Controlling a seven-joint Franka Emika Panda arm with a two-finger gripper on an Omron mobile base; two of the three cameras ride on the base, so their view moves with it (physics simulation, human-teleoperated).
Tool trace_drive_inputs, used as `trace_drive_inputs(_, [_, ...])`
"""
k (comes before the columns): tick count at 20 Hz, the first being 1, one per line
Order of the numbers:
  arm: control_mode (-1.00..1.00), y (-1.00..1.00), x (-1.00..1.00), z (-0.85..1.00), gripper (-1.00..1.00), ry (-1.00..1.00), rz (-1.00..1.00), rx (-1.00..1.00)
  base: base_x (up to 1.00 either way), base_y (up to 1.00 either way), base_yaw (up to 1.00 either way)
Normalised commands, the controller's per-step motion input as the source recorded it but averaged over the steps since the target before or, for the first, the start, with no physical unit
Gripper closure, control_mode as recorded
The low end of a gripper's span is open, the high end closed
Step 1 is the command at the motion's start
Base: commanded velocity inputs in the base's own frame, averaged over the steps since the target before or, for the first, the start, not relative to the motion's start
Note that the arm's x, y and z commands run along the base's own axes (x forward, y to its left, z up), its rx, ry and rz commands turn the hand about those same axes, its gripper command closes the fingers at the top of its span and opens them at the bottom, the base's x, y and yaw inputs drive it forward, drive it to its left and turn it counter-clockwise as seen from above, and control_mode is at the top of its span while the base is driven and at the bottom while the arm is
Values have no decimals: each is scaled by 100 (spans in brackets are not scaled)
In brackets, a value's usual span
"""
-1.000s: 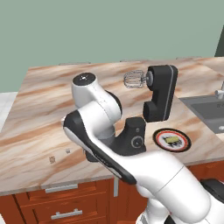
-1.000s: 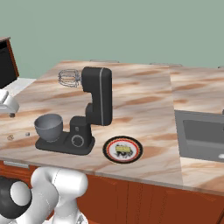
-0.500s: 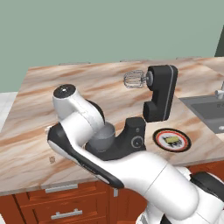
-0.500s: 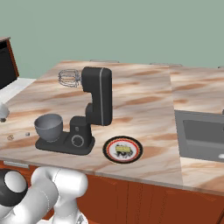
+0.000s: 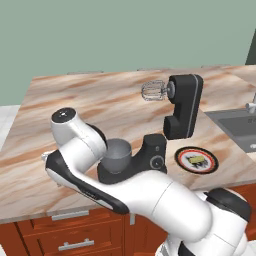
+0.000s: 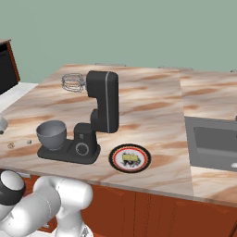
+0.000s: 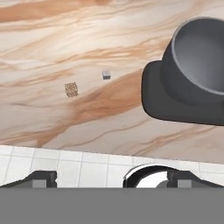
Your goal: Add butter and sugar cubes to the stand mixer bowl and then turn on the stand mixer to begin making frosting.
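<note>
nothing is in the stand mixer bowl (image 7: 202,48) yet; sugar cubes (image 7: 106,75) lie near the counter (image 7: 65,35) edge, my pincer (image 7: 111,178) released.

Nothing readable here, honestly. No brand or numbers on the stand mixer (image 6: 95,115), and its dial (image 6: 82,149) has no markings I can make out. The plate (image 6: 130,158) just has a red rim and a dark blotchy pattern, no lettering.
</note>
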Motion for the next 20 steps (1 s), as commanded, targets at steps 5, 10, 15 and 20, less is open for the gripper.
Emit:
trace_drive_inputs(5, [-100,23,33,-39,-100,5,0,4,0,0,0])
trace_drive_inputs(10, [-100,25,34,-37,-100,3,0,1,0,0,0])
trace_drive_inputs(15, [-100,22,34,-34,-100,2,0,0,0,0,0])
trace_drive_inputs(20, [-100,26,28,-37,-100,3,0,0,0,0,0])
